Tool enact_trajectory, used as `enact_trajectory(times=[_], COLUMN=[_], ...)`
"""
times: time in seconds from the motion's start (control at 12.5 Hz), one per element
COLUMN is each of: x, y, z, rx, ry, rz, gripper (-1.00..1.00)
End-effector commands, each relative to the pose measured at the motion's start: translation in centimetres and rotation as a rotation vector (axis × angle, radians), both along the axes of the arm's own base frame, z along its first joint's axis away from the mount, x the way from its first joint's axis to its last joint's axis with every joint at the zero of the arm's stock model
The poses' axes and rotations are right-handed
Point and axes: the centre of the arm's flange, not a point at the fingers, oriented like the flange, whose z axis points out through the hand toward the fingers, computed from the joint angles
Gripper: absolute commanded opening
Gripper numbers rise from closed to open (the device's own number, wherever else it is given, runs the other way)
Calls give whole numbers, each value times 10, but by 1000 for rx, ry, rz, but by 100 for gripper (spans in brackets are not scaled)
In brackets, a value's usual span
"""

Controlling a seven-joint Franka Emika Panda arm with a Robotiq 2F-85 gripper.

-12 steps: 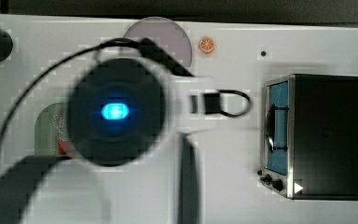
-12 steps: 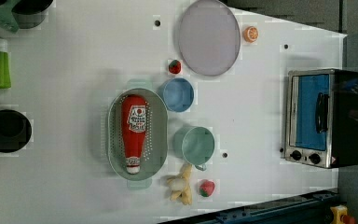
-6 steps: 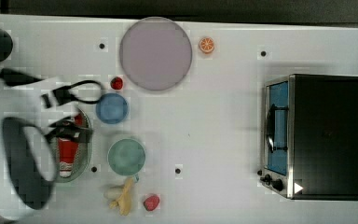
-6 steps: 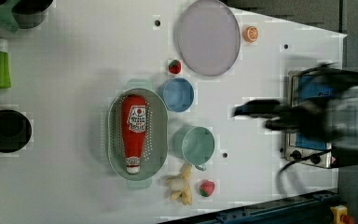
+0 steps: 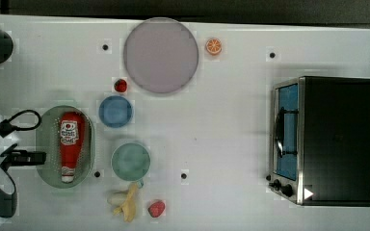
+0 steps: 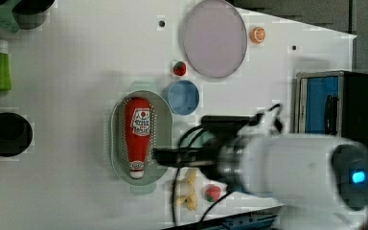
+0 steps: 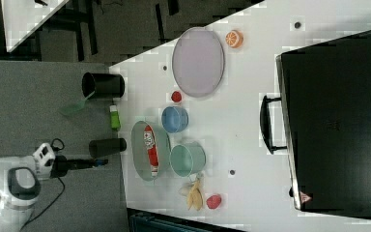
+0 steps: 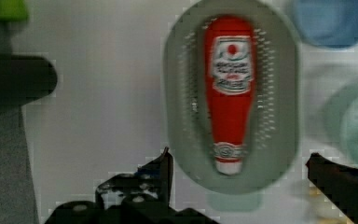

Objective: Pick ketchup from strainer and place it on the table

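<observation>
Red ketchup (image 5: 72,145) flat in pale-green strainer (image 5: 44,144) on table (image 5: 221,125)

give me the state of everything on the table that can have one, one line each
ketchup: lying flat in the strainer, cap on, not held
strainer: upright on the table, holding just the ketchup
gripper: open, empty, fingers either side of the strainer's cap end in the wrist view
toaster oven: door closed
blue bowl: upright, empty
green bowl: upright, empty
round plate: flat, empty
banana: peeled open

Red ketchup (image 8: 228,98), white cap, white-patterned label, between black fingers (image 8: 161,170); pale green strainer (image 8: 177,112); white worktop (image 5: 221,130); blue bowl (image 5: 116,111).
</observation>
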Motion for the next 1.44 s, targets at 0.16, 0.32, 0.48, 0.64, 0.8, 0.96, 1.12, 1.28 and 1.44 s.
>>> enact_trajectory(times=[0.16, 0.32, 0.48, 0.64, 0.8, 0.96, 1.12, 1.28, 1.44], x=[-2, -6, -7, -3, 0, 2, 4, 7, 9], y=[-12, -14, -15, -17, -20, -20, -16, -16, -16], z=[-74, -110, -142, -168, -191, -212, -229, -246, -253], rx=[23, 40, 37, 33, 27, 24, 26, 22, 19], ry=[-33, -66, -67, -69, -53, -41, -37, -16, -9], rz=[-60, -87, -81, -51, -58, -68, -62, -75, -79], gripper=[100, 100, 100, 100, 100, 100, 100, 91, 42])
